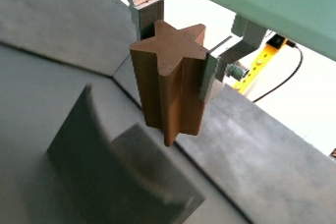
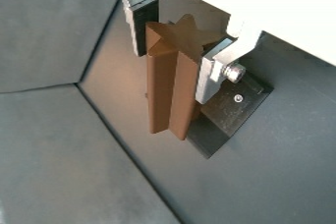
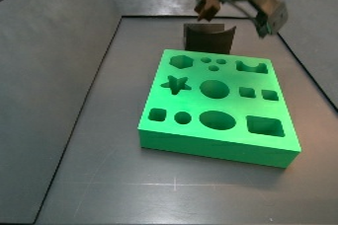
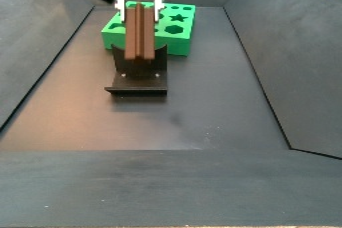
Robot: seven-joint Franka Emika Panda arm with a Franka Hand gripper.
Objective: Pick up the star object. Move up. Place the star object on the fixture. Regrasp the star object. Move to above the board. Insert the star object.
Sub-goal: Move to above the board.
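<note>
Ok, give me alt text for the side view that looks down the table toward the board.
The gripper holds the star, a long brown prism, tilted over the dark fixture. The green board lies behind them on the dark floor.

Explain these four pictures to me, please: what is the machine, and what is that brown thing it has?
It is a robot arm ending in a two-finger gripper. Two cameras ride on its wrist and look down past the silver fingers; two more stand beside the dark work floor. The gripper holds a long brown wooden star at a slant, clamped from both sides, right over the fixture, a dark bracket on a base plate. Whether the star touches it I cannot tell. Nearby lies a green board full of shaped holes, including a star hole.
</note>
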